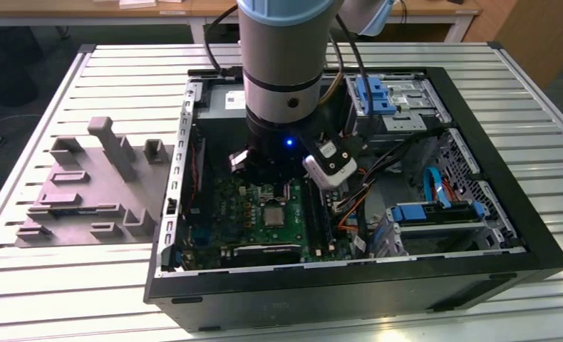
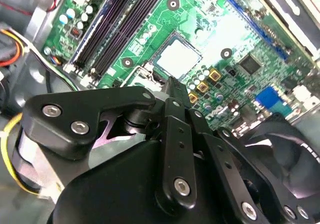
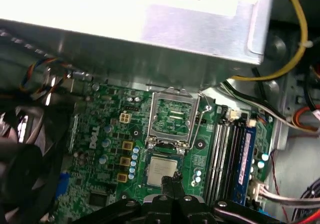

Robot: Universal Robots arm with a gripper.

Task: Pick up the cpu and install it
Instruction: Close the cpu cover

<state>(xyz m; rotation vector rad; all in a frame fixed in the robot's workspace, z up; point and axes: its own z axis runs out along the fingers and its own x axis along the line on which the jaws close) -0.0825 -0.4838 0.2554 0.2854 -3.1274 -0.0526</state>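
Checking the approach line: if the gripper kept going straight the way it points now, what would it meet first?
Most likely the cpu lying in its socket on the motherboard; the gripper tips point down at its edge, though depth is unclear.

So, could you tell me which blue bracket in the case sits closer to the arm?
The blue bracket at the case's far end, beside the arm.

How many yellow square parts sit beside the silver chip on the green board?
3 show in the first wrist view, in a column beside the cpu: yellow squares and. Others may be hidden behind the gripper.
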